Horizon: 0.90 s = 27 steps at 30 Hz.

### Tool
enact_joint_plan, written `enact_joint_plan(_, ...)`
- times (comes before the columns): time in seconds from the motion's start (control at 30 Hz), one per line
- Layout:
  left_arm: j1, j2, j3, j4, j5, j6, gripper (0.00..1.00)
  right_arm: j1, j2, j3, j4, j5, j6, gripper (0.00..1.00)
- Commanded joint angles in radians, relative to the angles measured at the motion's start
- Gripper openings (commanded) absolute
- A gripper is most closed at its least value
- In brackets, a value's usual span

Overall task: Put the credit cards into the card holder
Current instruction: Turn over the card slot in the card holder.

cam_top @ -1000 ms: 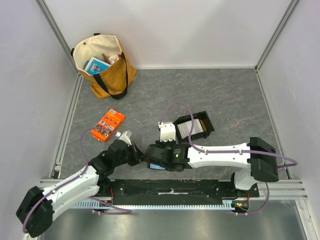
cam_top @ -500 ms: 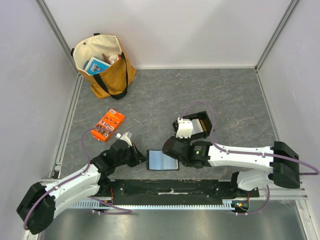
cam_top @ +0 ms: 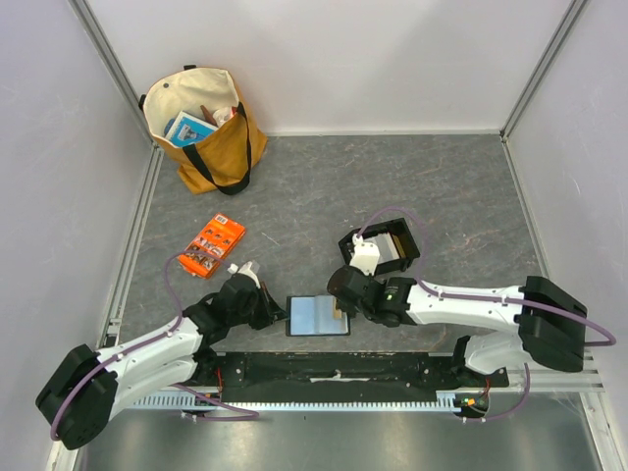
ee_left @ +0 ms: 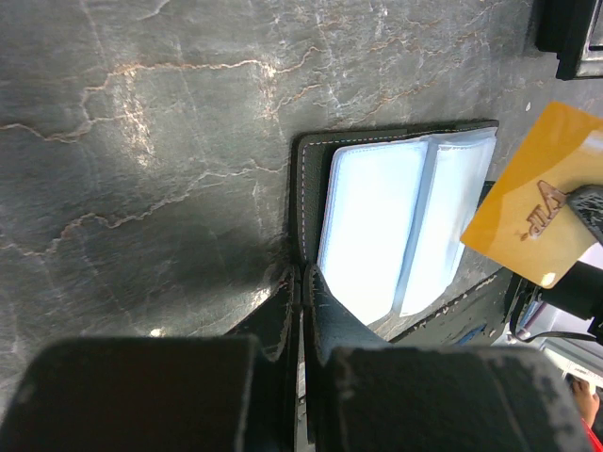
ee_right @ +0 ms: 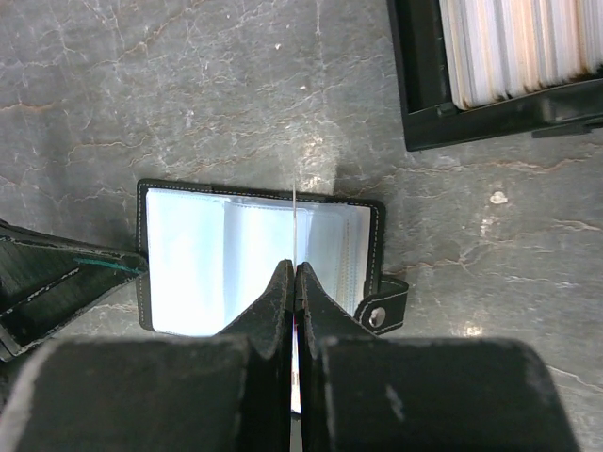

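Squarely mid-scene, showing the card holder spread open and flat on the grey counter, pale blue sleeves facing up. Clamped along its left cover edge by the left fingers, pressed fully together on the black leather with no gap showing. Met over its right half by the right fingers, likewise closed tight and pinching an orange card stamped VIP.

From the right wrist, shows that card only edge-on, as a thin pale line running out from the fingertips across the card holder's sleeves; cannot tell whether touching them. From the left wrist, shows its orange face tilted, just off the card holder's right edge.

At the card holder's near right corner, rounded off by the snap tab, lying on the counter.

Flanked just beyond its far right corner by a black tray, apart from the card holder and packed with a row of upright pale cards. Off to its far left, joined by an orange packet lying flat. Well beyond that, backed in the far left corner by a tan tote bag standing upright, top open.
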Motion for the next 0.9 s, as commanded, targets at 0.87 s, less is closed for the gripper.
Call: enact_joint_plan(0.87,-0.003,-0.024,0.022,-0.018,-0.024,0.034,0.02,-0.078,-0.041,-0.077,0.057,-0.112,-0.005,0.0)
